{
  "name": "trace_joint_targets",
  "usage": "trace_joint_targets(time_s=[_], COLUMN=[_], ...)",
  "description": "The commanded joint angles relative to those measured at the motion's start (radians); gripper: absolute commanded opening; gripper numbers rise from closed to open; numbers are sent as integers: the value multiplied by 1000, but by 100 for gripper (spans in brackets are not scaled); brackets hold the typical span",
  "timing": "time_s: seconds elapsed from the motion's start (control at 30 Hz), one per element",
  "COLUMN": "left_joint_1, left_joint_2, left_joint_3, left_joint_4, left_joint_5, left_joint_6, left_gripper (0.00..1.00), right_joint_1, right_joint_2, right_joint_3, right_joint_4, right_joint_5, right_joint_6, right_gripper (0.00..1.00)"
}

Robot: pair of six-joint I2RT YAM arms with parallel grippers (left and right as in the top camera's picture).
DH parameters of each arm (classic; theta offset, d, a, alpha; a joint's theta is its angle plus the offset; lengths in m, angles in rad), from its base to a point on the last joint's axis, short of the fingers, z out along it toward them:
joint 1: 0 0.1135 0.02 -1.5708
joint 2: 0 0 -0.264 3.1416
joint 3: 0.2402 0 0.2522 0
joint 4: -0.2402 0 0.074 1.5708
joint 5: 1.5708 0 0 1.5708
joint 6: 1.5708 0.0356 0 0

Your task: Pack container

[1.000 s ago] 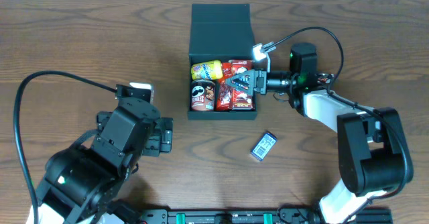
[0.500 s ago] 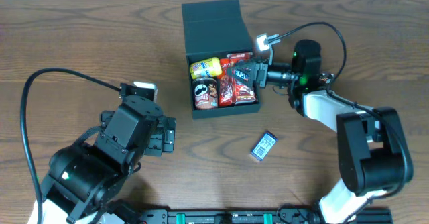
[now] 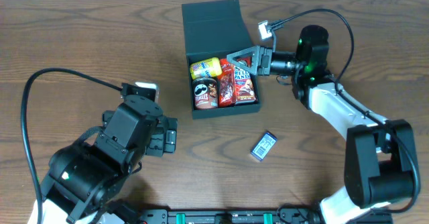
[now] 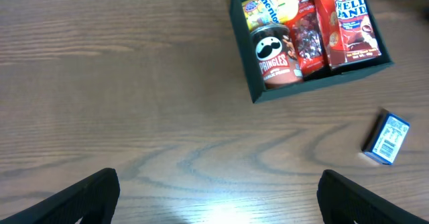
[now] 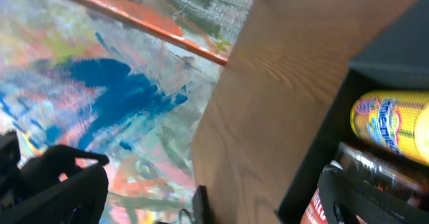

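A: Right gripper [image 3: 242,60], state?
B: Fingers spread wide with nothing between them. In its wrist view both fingers [image 5: 64,180] frame open space, and the gap holds only table edge, box and the colourful painted backdrop beyond.

A: Where is the container [image 3: 213,26] relative to it?
B: Directly under and just ahead of the fingertips. The gripper hangs over the far right corner of the open compartment. The flap lid lies back flat on the table [image 3: 80,36], beyond the fingertips on their far side.

A: Contents?
B: A yellow candy tube [image 3: 206,68] at the far left, straight ahead of the right fingertips. A chip can [image 3: 204,93] sits just nearer than it. A red packet [image 3: 226,90] lies in the middle and a red snack box [image 3: 244,86] lies along the right wall, just below the gripper.

A: Left gripper [image 4: 218,176]?
B: Also parted wide and empty, above bare wood. The container is ahead of it and to its right, well apart.

A: Anything loose?
B: A small blue box [image 3: 264,145] lies on the table outside the container. It is to the right of the left gripper, between the two arms and near the container's front wall.
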Motion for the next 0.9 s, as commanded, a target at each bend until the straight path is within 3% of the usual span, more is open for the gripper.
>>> trace_joint_targets(time_s=[0.0,0.87], left_joint_1=[3,3], left_joint_2=[1,1], left_joint_3=[-2,-2], left_joint_4=[9,0], left_joint_5=[23,26], left_joint_6=[-5,-5], left_gripper=[95,95], right_joint_1=[-1,-2], right_joint_2=[31,260], right_joint_3=[53,111], right_joint_4=[-21,-182], right_joint_5=[-3,164], right_joint_6=[-10,-172], right_gripper=[99,99])
